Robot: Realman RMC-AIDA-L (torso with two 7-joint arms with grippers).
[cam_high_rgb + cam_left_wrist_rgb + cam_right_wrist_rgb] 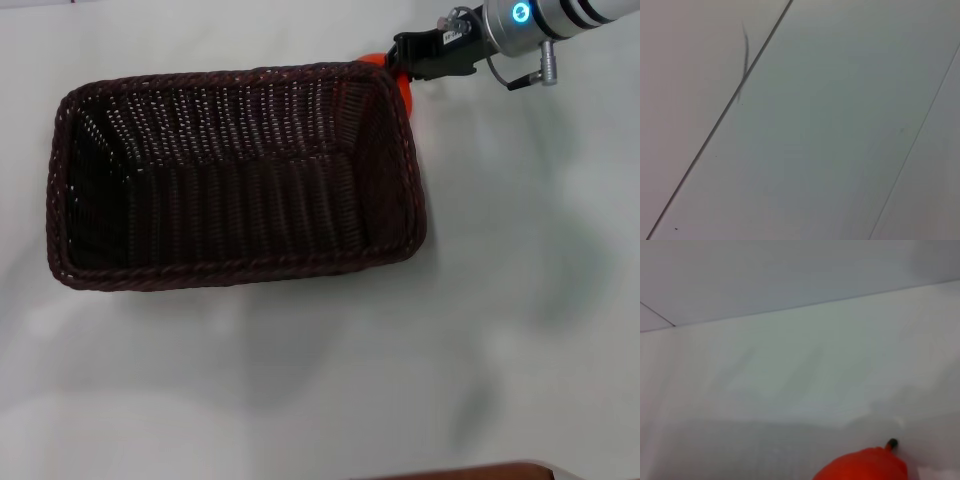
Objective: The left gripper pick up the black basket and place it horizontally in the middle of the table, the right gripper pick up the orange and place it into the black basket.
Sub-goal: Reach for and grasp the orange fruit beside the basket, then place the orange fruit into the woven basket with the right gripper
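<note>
One orange (398, 88) sits at the right pincer (405, 62), apparently gripped, just outside the black basket's (235, 175) far right corner. That basket lies mid-desk (520, 300), long axis left-right, so the fruit needs carrying leftward over the rim. Left pincer unseen.

Head camera overhead, looks down; right wrist close to orange (862, 466), shared.

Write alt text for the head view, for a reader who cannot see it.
A dark woven basket lies empty on a white table, long side across the view. At its far right corner, the right hand is at an orange just outside the rim, mostly hidden. The left hand is out of view.
</note>
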